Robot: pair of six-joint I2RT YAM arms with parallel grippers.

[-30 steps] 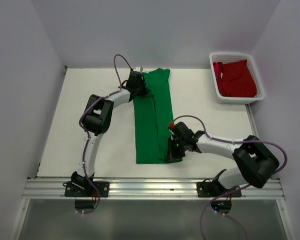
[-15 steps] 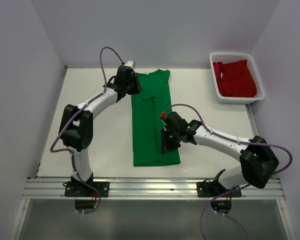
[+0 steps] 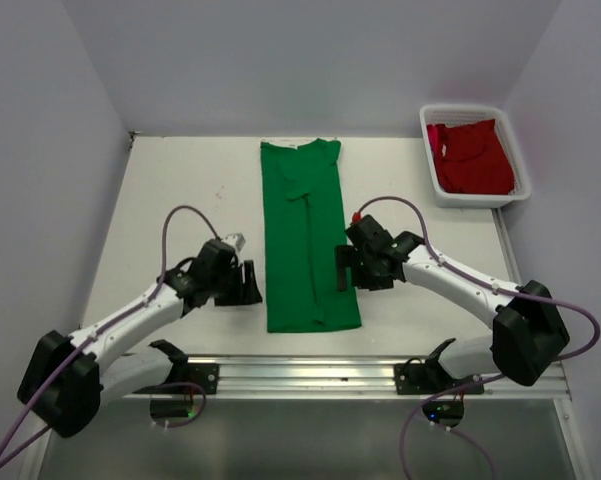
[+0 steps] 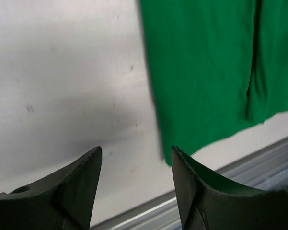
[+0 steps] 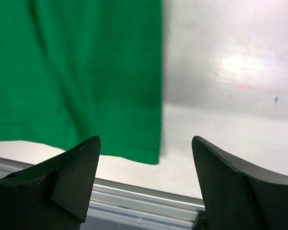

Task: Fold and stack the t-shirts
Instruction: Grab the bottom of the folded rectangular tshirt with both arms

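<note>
A bright green t-shirt [image 3: 305, 235] lies flat on the white table, folded lengthwise into a long strip with a seam down its middle. A red t-shirt [image 3: 470, 158] sits bunched in the basket at the far right. My left gripper [image 3: 251, 284] hovers just left of the green strip's near left edge, open and empty. In the left wrist view the green t-shirt [image 4: 201, 72] fills the upper right, beyond my left gripper [image 4: 136, 160]. My right gripper [image 3: 342, 268] is over the strip's near right edge, open and holding nothing. The right wrist view shows the green t-shirt [image 5: 76, 72] ahead of my right gripper [image 5: 146, 146].
The white mesh basket [image 3: 427, 150] stands at the table's far right corner. A metal rail [image 3: 300, 375] runs along the near edge. Grey walls close in the left, back and right sides.
Both grippers opened and let go of the green t-shirt. The left arm swung from the far collar end back to the near left side. The right gripper shifted to the strip's right edge.
</note>
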